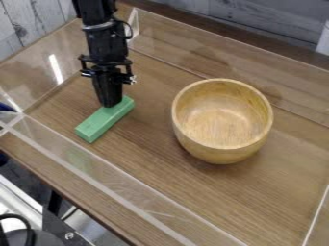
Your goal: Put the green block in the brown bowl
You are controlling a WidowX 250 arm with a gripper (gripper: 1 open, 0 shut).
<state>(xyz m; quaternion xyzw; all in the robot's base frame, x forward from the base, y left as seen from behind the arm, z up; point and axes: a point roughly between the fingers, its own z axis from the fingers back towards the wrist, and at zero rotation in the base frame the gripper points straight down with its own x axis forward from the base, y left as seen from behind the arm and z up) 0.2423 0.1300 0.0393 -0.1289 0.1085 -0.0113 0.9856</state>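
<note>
Grainy wooden brown bowl point(222, 119); matte green block point(104, 121); wood-grain table point(193, 202).

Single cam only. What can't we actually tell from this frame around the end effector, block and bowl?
- End effector tips: too small and dark in the camera view to see any gap, or whether they touch the green block.
- Block's far end: partly covered by the end effector.
- Brown bowl: outer far side hidden by its own rim.
- Arm above the wrist: cut off by the top edge.

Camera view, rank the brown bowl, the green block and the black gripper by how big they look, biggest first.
1. brown bowl, clearly largest.
2. gripper with the black arm section above it, taller than the block is long.
3. green block, smallest, partly covered by the gripper tip.
</note>
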